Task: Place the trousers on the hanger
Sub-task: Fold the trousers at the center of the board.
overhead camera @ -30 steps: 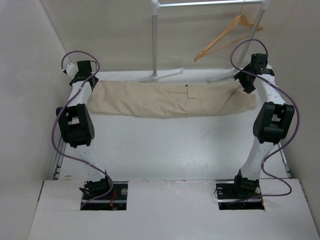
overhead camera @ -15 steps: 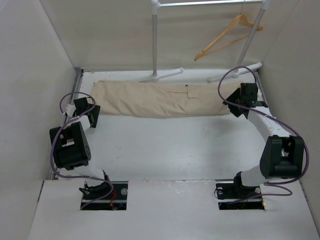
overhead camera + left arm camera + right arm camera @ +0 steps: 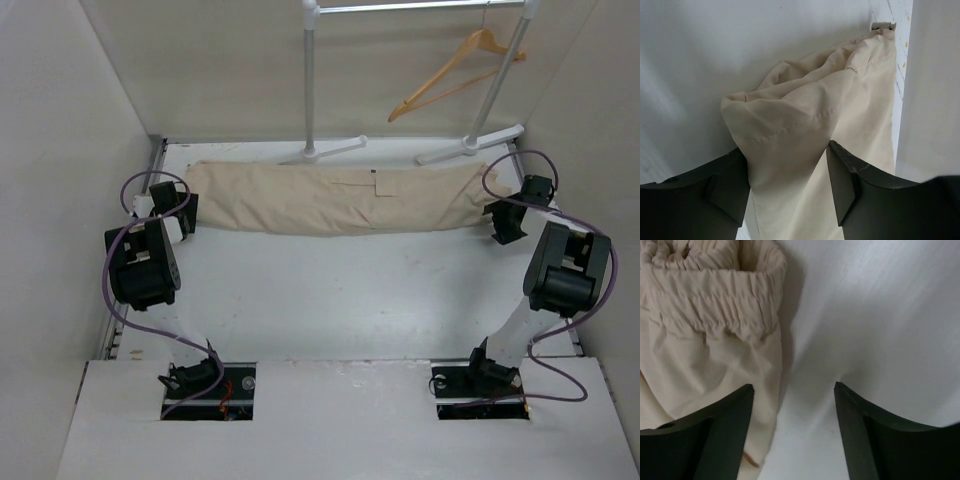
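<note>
Two sets of jaws, both wide: left jaws straddle the bunched leg end of the trousers (image 3: 330, 200), cloth between them, no pinch evident; right jaws straddle the trousers' edge just by the elastic waistband (image 3: 715, 295). Trousers lie folded lengthwise along the bench's far side. The hanger (image 3: 450, 80) hangs bare on the rack (image 3: 310, 90). Judgement: nothing hung yet; gripping, lifting, draping all remain.
</note>
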### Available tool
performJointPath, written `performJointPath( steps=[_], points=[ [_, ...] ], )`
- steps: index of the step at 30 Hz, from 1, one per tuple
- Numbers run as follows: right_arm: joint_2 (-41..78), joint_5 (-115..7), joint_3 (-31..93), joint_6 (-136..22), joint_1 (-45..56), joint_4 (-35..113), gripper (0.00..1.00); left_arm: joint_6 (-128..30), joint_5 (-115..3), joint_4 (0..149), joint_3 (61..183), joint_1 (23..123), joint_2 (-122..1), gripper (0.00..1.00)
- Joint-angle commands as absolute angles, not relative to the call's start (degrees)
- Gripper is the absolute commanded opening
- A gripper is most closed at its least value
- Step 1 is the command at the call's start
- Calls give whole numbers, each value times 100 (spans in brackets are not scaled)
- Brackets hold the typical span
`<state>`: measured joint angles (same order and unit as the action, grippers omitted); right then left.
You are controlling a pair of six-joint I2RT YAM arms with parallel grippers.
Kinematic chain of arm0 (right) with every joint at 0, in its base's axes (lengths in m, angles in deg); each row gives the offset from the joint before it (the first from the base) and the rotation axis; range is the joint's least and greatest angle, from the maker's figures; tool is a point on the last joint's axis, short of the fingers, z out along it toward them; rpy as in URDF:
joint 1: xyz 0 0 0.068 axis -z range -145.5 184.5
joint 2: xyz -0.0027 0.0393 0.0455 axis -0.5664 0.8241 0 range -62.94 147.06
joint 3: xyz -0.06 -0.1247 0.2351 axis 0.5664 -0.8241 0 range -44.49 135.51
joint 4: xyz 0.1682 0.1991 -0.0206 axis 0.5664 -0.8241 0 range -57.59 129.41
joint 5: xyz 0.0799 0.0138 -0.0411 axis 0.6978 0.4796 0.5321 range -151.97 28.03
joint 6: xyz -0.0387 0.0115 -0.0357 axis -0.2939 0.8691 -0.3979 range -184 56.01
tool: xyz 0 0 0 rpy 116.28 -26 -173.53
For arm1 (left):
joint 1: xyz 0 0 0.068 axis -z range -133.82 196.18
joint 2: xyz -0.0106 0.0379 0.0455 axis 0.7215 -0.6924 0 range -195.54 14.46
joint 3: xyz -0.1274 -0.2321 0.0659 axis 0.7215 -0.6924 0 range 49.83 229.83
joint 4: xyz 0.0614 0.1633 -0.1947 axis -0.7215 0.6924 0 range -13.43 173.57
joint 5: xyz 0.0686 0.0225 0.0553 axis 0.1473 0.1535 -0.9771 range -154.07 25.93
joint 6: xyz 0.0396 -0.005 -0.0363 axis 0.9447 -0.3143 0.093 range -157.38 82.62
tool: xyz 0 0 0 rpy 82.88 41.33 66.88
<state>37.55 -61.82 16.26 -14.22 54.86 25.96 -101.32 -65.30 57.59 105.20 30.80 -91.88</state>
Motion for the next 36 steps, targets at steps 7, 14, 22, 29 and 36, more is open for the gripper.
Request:
performJointPath(
  steps=[7,14,22,29,36],
  points=[
    [4823,-6056,3213,-994,5432,2527,43,-10101,-6828,6023,11143,3102,-9961,36],
    [5071,-6284,3822,-1100,5441,1770,2,-10083,-6881,6137,11416,3067,-10094,7],
    [3517,-6425,1776,-1293,5467,2402,0,-9855,-6951,6690,10688,2566,-9199,1],
    [2101,-6697,210,-986,5476,2412,0,-9495,-7601,7866,9599,2109,-7609,0],
    [327,-6794,-862,-976,5783,1867,0,-9161,-8268,9036,8903,1906,-6061,5]
  ],
)
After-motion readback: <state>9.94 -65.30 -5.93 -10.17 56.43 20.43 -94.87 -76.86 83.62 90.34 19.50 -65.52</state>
